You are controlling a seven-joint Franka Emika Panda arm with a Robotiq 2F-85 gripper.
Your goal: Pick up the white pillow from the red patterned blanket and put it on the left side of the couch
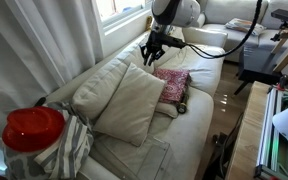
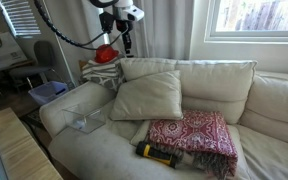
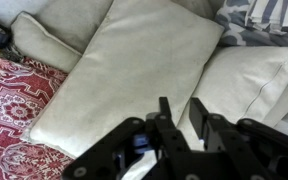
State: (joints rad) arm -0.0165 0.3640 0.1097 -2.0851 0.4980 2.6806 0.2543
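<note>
Wrist view: the black two-finger gripper (image 3: 181, 110) comes in from the bottom edge and hangs over the square, soft cream-white pillow (image 3: 134, 70).
Gripper state: the fingers stand apart with nothing between them; it holds nothing.
Gripper place: in both exterior views it hovers in the air above the couch's back, clear of every cushion (image 1: 151, 52) (image 2: 127, 45).
Pillow: it is off the blanket except for one corner and lies tilted against a back cushion of the large cream-white fabric couch (image 2: 274, 110), corners pointed, surface lightly creased (image 2: 149, 95) (image 1: 134, 100).
Blanket: the folded red patterned blanket with a dark edge (image 2: 194, 135) lies on the seat just beside the pillow; in the wrist view the pillow's lower edge meets it (image 3: 14, 110).
On the seat: a small yellow-and-black object (image 2: 159, 153) lies at the blanket's front edge.
Couch end: a shiny red round object (image 1: 32, 128) sits on a grey-white striped cloth (image 1: 69, 150) draped over the armrest, on the pillow's far side from the blanket.
Background: a window (image 2: 254, 18) is behind the couch.
</note>
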